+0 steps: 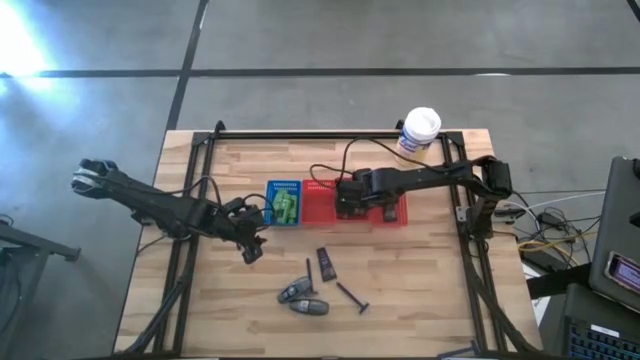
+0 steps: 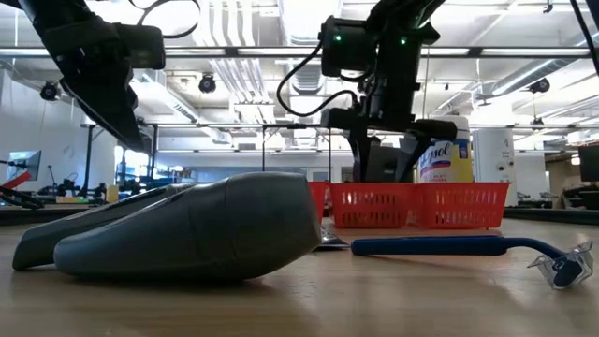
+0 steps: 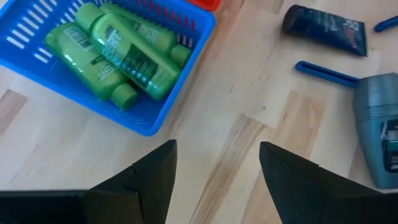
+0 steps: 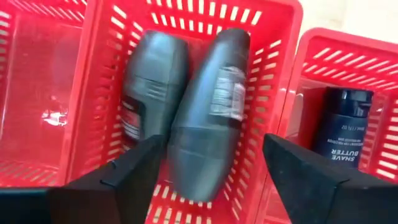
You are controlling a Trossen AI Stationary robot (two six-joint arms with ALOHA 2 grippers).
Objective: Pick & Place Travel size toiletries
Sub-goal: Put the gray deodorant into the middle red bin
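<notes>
Three green bottles (image 3: 118,50) lie in the blue basket (image 1: 284,203). Two grey bottles (image 4: 205,112) lie side by side in a red basket (image 4: 273,74), and a black bottle (image 4: 342,124) lies in the red basket beside it. On the table lie a dark tube (image 1: 325,262), two grey bottles (image 1: 303,299) and two blue razors (image 1: 352,296). My right gripper (image 4: 211,174) is open just above the two grey bottles in the red basket. My left gripper (image 3: 217,168) is open and empty over bare wood, near the blue basket's near side.
A white-lidded yellow-and-white canister (image 1: 420,130) stands at the table's far right, behind the red baskets (image 1: 355,205). A black frame (image 1: 200,150) runs round the table. There is bare wood (image 1: 420,290) at the near right and near left.
</notes>
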